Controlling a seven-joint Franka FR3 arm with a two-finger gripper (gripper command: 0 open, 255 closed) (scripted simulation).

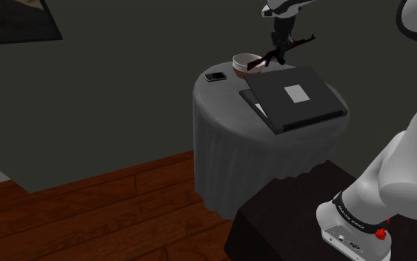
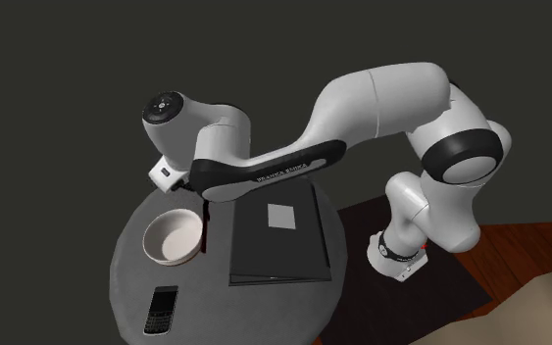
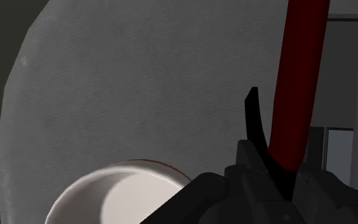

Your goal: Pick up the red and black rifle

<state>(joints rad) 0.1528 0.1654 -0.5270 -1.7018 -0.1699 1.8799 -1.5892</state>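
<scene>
Round table (image 1: 225,96) just ahead of me, grey cloth (image 1: 221,159) draped over top and sides. 3 things on top. Partly open dark laptop (image 1: 295,96), light square on lid, lid tilted up above base, covers middle thru to edge on my side. White bowl (image 1: 245,63) upright nr far edge, just beside laptop's far corner. Black phone (image 1: 215,76) flat nr far edge, near bowl, not touching.
</scene>
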